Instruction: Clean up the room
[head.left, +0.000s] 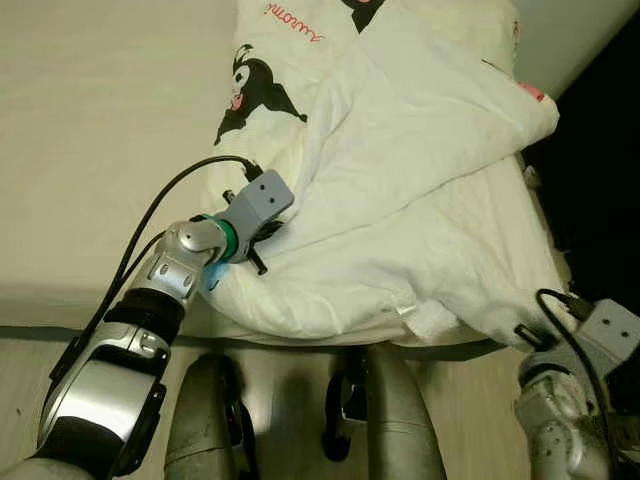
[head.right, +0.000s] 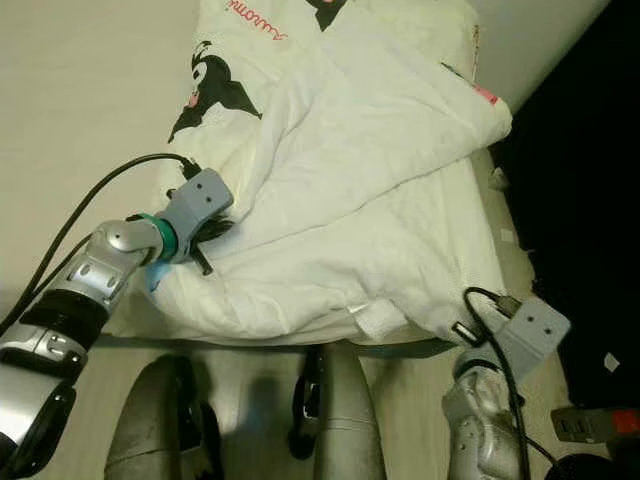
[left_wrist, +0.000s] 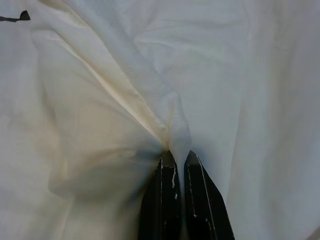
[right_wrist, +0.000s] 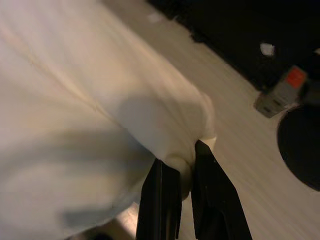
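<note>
The left gripper (left_wrist: 175, 162) pinches a fold of the white quilt (head.left: 420, 200), a grip the head views hide under its wrist. The right gripper (right_wrist: 187, 160) clamps the quilt's corner, with an orange-labelled box (right_wrist: 282, 95) on the floor at two o'clock. The quilt lies across the bed (head.left: 90, 150), its long axis running from seven toward one o'clock.

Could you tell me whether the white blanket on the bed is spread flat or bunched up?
Bunched up. The white fabric blanket lies in crumpled, overlapping folds on the bed, with the left tool and right tool each pinching a fold.
</note>
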